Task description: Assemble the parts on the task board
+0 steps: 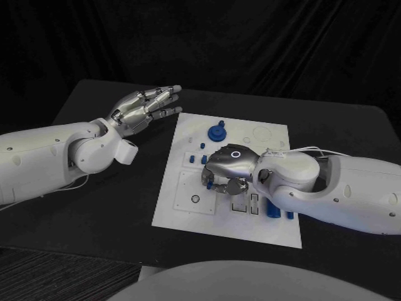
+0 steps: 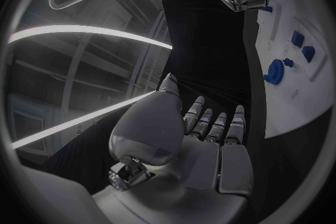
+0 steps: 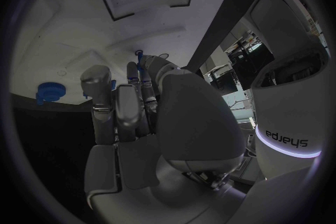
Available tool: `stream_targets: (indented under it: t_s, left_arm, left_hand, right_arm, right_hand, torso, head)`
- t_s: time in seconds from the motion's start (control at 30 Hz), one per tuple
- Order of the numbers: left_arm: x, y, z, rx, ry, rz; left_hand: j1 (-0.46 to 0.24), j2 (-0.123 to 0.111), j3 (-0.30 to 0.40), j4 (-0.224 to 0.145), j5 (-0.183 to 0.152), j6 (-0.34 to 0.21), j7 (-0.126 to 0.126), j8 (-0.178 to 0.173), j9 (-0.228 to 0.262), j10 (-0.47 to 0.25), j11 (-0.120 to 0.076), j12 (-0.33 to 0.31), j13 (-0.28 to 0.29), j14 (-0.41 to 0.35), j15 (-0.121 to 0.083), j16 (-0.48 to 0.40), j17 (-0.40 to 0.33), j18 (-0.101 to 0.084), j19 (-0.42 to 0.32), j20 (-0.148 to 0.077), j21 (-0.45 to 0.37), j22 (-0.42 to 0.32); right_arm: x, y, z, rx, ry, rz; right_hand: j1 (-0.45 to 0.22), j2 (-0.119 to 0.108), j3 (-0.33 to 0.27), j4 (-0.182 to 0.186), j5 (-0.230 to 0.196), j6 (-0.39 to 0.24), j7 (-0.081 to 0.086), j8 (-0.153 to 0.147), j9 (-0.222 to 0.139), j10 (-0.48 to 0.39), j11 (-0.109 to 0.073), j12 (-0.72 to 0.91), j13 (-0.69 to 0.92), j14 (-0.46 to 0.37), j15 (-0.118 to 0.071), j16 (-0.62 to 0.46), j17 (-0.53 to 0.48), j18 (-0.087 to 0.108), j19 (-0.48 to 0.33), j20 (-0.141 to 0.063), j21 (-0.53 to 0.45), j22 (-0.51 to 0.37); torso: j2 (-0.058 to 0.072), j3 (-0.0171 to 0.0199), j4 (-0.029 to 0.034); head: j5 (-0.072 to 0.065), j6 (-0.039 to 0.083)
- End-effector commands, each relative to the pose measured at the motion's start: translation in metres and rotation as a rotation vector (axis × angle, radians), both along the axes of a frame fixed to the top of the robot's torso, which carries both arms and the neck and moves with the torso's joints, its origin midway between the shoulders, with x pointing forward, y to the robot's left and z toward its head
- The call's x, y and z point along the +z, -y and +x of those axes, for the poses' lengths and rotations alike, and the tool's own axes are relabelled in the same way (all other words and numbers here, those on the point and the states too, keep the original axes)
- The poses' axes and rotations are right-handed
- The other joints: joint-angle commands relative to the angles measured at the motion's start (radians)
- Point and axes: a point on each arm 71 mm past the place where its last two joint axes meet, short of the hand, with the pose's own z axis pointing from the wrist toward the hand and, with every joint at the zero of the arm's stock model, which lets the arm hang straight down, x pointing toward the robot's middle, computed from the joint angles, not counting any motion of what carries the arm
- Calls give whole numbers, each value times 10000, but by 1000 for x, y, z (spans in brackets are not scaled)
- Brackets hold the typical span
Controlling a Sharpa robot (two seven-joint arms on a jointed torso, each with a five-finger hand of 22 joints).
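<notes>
We see the white task board (image 1: 187,210) lying in the middle of the black surface (image 1: 101,219), its long sides running from the near edge toward the far edge. Our right hand (image 1: 226,174) is over the middle of the board, fingers curled down and inward toward it; in the right wrist view a thin blue part (image 3: 140,64) shows at the fingertips (image 3: 96,79), but we cannot tell whether the hand actually grasps it or only touches it. Our left hand (image 1: 145,108) hovers above the surface just off the board's far left corner, released, with fingers stretched out and apart and nothing in them. A round blue gear-like part (image 1: 217,133) stands on the far portion of the board, beyond the right hand. Small blue pegs (image 1: 197,159) sit on the board just left of the right hand, and more blue parts (image 1: 273,209) lie near the board's right edge, partly covered by the right forearm.
</notes>
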Motion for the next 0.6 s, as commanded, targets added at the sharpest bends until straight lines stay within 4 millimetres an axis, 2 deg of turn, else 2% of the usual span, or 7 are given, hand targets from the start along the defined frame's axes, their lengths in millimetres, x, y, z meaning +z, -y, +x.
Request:
stream_targets:
  t_s: [0.03,0.27,0.6]
  left_arm:
    - [0,2,-1,-139,-41,-153]
    - [-1,3,-2,-180,-36,-214]
    - [-2,4,-3,-218,-24,-265]
  left_hand:
    - [45,51,-51,0,51,-9,23,34,4,-62,-9,10,-6,-2,92,45,10,171,68,17,38,20]
    - [71,76,-49,-11,86,37,25,49,10,-63,-24,31,-1,27,154,84,18,166,133,61,72,109]
    - [104,99,-40,-25,121,73,32,63,15,-60,-32,48,1,53,181,118,24,166,196,87,105,184]
  right_arm:
    - [-2,0,-1,-74,-79,-155]
    - [-4,1,0,-259,-124,-301]
    - [-9,1,-1,-341,-234,-379]
  right_hand:
    - [-5,17,-3,-89,41,-116,9,-55,-21,73,25,57,9,-42,41,-63,-44,26,-55,45,-72,1063]
    - [-56,-3,24,-142,21,-226,67,-191,-86,-29,82,-10,-8,-125,84,-155,-147,59,-188,66,-307,1007]
    - [-213,-22,34,-177,-287,-536,152,-485,-236,-308,177,-95,-18,-250,174,-267,-284,98,-382,144,-577,935]
  torso:
    - [-3,0,-3]
    - [-3,-2,7]
    - [-5,-1,6]
  head:
    - [9,1]
    - [-13,1]
    - [18,1]
